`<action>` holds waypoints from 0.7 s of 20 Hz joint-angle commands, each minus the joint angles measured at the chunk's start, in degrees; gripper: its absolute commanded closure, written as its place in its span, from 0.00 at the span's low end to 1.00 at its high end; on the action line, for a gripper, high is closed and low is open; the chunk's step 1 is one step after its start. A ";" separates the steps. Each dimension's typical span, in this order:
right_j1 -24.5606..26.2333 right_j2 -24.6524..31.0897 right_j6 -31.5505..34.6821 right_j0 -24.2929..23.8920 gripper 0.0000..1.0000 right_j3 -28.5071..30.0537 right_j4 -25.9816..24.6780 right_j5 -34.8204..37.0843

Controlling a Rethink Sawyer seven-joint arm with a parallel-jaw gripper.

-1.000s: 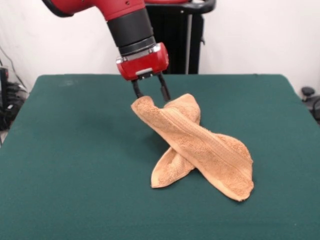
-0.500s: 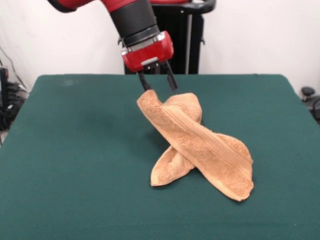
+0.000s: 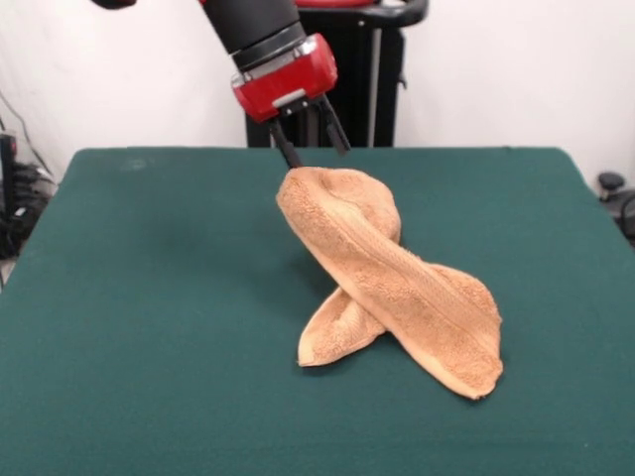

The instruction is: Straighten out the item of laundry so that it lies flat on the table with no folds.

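Note:
The orange-tan towel lies twisted and folded on the dark green table, right of centre. Two rolled lobes cross: one ends at the front middle, the other at the front right. Its far end is raised off the table in an arch. My gripper hangs from the red and black arm right over that raised end. Its dark fingers are wide open, and only the left one reaches the towel's top fold. The point of contact is partly hidden by the cloth.
The robot's black pedestal stands behind the table's far edge. Cables and dark gear sit off the table's left edge, and a small black object off its right edge.
The gripper has risen and moved slightly right, toward the table's far side. The towel's far end has lifted with it and now arches higher. The rest of the towel has stayed in place.

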 commanded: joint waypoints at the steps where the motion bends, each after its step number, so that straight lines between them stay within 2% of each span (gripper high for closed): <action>1: 0.15 5.15 3.30 1.57 0.00 -2.09 3.77 8.94; 3: 2.75 4.05 3.31 1.90 0.00 -3.16 2.91 7.02; 5: 2.90 4.56 3.26 1.84 0.00 -3.81 3.57 7.73; 8: -1.65 5.38 3.05 1.13 0.00 -3.27 4.63 10.92; 11: -1.76 5.30 2.14 0.72 0.00 -4.20 3.35 9.64; 14: -5.21 6.23 2.08 0.26 0.00 -3.40 4.50 12.88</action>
